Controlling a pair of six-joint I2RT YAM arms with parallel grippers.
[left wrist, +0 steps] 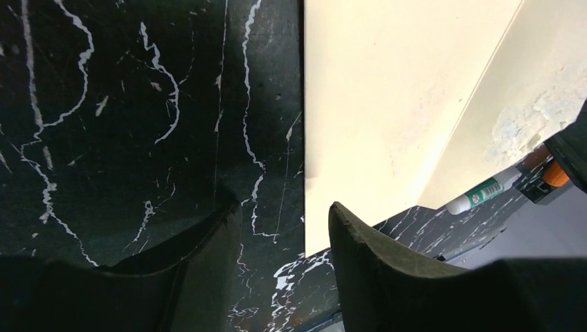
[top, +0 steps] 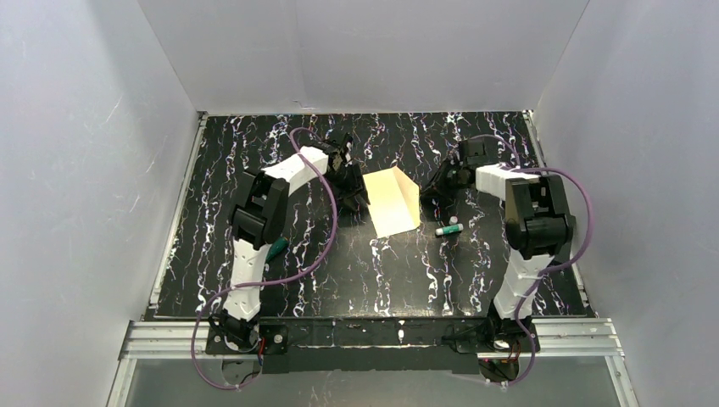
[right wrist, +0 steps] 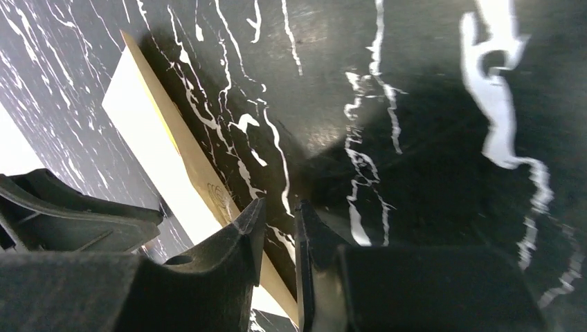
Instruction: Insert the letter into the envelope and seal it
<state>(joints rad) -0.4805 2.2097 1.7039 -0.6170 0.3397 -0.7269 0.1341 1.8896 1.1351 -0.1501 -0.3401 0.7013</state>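
Black marbled table (top: 381,280); left arm (top: 259,212) and right arm (top: 530,216) both reach to its middle.

- The envelope (top: 392,202) lies flat at table centre between the two grippers. The flap (left wrist: 540,83) along its right side is lifted off the body at a crease and has patchy smears, probably glue.
- The letter cannot be picked out as a separate sheet. A tan strip (right wrist: 208,173) runs along the envelope's right edge in the right wrist view. It may be the letter or the shaded flap; unclear which.
- Left gripper (left wrist: 284,211): at the envelope's left edge, jaws apart and holding nothing, with the paper's edge running between the fingers.
- Right gripper (right wrist: 280,205): at the flap side, fingers drawn almost together. Whether paper is pinched deeper in, I cannot tell.
- Glue stick (top: 449,229): on the table just near-right of the envelope.
- Small green object (top: 277,248): beside the left arm, partly hidden.

Step, as judged: insertion looks done and sealing is in hand. The next move calls for folding the flap leftward over the body and pressing along it, with the left side steadying the envelope so it doesn't slide.
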